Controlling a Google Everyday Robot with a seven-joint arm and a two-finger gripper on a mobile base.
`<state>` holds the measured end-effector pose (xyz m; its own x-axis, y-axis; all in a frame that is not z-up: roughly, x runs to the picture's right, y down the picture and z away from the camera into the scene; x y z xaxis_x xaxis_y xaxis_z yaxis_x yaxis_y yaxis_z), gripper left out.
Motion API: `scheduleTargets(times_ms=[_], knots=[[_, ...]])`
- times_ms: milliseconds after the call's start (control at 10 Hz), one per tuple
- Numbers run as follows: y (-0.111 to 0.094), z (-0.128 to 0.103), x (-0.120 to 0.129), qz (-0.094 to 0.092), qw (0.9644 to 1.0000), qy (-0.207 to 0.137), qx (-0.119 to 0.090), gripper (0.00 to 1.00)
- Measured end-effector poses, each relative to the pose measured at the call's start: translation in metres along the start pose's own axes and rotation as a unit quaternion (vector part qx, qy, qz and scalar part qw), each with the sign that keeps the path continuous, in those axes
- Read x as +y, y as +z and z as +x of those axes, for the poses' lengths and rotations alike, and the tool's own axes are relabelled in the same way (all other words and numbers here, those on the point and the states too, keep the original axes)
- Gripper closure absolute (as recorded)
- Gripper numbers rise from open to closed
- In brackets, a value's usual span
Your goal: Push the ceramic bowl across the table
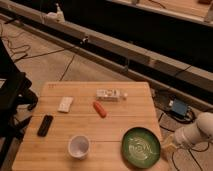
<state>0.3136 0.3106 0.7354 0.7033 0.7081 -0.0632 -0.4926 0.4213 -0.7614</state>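
The ceramic bowl (141, 147), dark green with a pale spiral inside, sits on the light-wood table (75, 120) at its front right corner. My gripper (168, 145) is at the end of the white arm (196, 132). It reaches in from the right, just off the table's right edge and close beside the bowl's right rim. I cannot tell whether it touches the bowl.
On the table are a white cup (78, 146), a black remote (45, 125), a white card (65, 104), an orange-red object (100, 109) and a clear bottle (110, 94). A blue box (179, 107) and cables lie on the floor at the right. A dark stand (12, 95) is at the left.
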Motion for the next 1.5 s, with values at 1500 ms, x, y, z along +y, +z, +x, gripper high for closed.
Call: scheduleTargets(times_ms=[1500], knots=[[0.040,-0.077,0.060,-0.068,0.9901,-0.123,-0.001,1.00]])
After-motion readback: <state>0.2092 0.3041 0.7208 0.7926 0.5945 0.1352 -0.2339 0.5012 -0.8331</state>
